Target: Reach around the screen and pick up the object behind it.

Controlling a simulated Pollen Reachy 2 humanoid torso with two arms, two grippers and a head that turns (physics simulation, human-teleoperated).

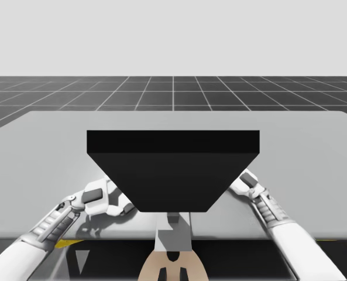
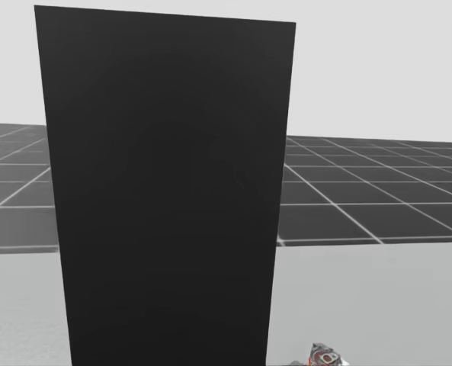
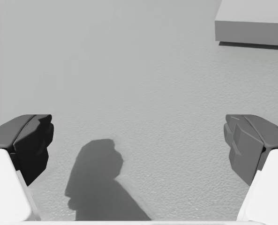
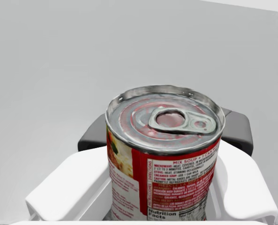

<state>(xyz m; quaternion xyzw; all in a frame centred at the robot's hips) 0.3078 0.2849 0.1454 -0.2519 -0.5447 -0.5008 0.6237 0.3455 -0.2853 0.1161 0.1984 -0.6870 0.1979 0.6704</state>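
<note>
My right claw (image 4: 163, 136) is closed on one can (image 4: 176, 173). Its two white fingers, tipped with dark pads, press the can from opposite sides. The can is red with a silver lid and a pull tab, and it stands upright between the fingers. I cannot tell whether it rests on the table or hangs above it.

My left claw (image 3: 139, 138) is spread wide and holds nothing. Below it are bare grey table and its own shadow (image 3: 99, 183). One pale grey slab (image 3: 253, 23) lies ahead of it, off to one side; I cannot tell what it is.

From above, one black screen (image 1: 173, 170) stands on the table (image 1: 44, 146) between my two arms. My left claw (image 1: 100, 199) sits just beside the screen's near left corner. My right arm (image 1: 267, 208) runs in behind the screen's right side, and the screen covers its claw and the can.

From my head, the screen (image 2: 165, 191) blocks the middle. A small red and silver sliver (image 2: 326, 356) shows just beside its lower right edge, too small to identify.
</note>
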